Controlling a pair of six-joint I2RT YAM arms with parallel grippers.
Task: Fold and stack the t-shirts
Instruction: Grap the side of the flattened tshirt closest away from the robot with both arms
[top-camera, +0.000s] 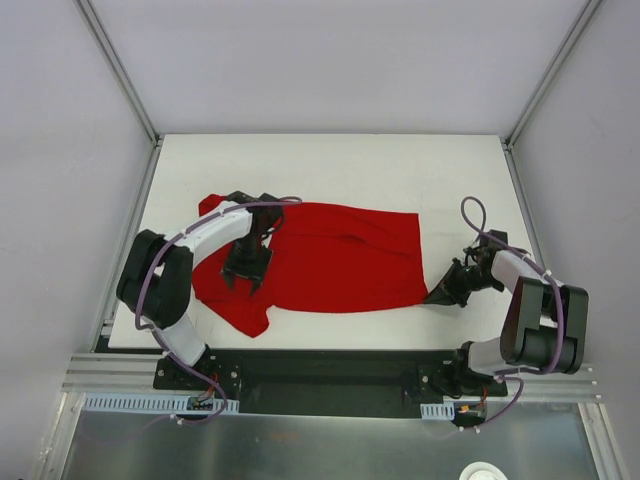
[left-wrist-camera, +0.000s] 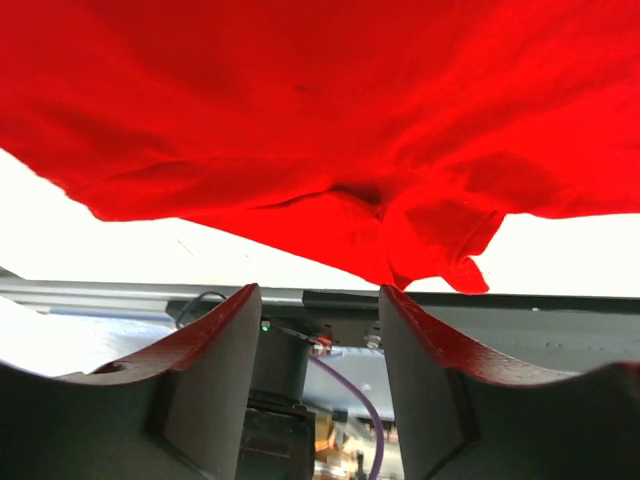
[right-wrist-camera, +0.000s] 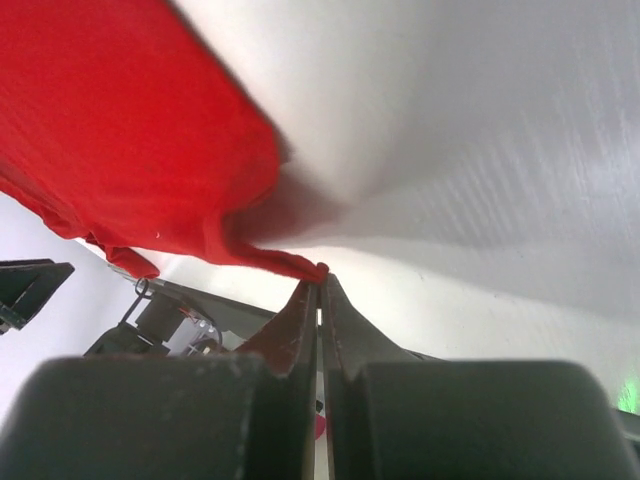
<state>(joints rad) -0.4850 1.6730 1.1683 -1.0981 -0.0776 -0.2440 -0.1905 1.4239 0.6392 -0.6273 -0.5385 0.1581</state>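
**Top view, with both wrist views.** The red t-shirt (top-camera: 340, 260) lies spread and wrinkled across the middle of the white table (top-camera: 330, 165). One sleeve (top-camera: 250, 318) trails toward the lower left of the frame, near the table's lower edge.

The right gripper (top-camera: 437, 296) sits at the shirt's lower right corner and is clenched on that corner. In the right wrist view we see only a thin point of hem between the fingertips (right-wrist-camera: 298, 325), with the cloth drawn out toward it.

The left gripper (top-camera: 245, 272) hovers over the left part of the shirt. Its jaws stand apart with nothing between them.

**Hazards, as we judge them:**
- **(a) Shallow bite.** The right gripper holds so little cloth that the corner may slip free once that arm lifts or drags.
- **(b) One-sided hold.** With only one side held, a pull from the right would skew or slide the whole garment instead of folding it.
- **(c) Bunched layers.** If the left jaws close on the rumpled cloth, they may gather several layers or the sleeve and give a crooked fold.
- **(d) Trailing sleeve.** The sleeve could slip over the table's lower edge.
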